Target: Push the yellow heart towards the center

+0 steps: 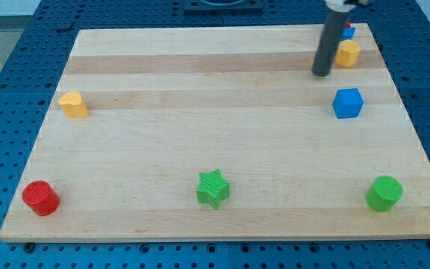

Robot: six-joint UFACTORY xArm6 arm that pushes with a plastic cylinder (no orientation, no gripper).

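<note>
The yellow heart [73,104] sits near the left edge of the wooden board [200,142], in the upper half of the view. My tip [321,74] rests on the board at the upper right, far from the heart. A yellow hexagon block [347,54] lies just to the right of the rod. A small blue block [348,33] and a red block [344,25] show behind the rod near the top edge, partly hidden.
A blue cube [348,103] lies below the tip on the right. A red cylinder [41,198] is at the bottom left, a green star [213,188] at the bottom middle, a green cylinder [384,193] at the bottom right.
</note>
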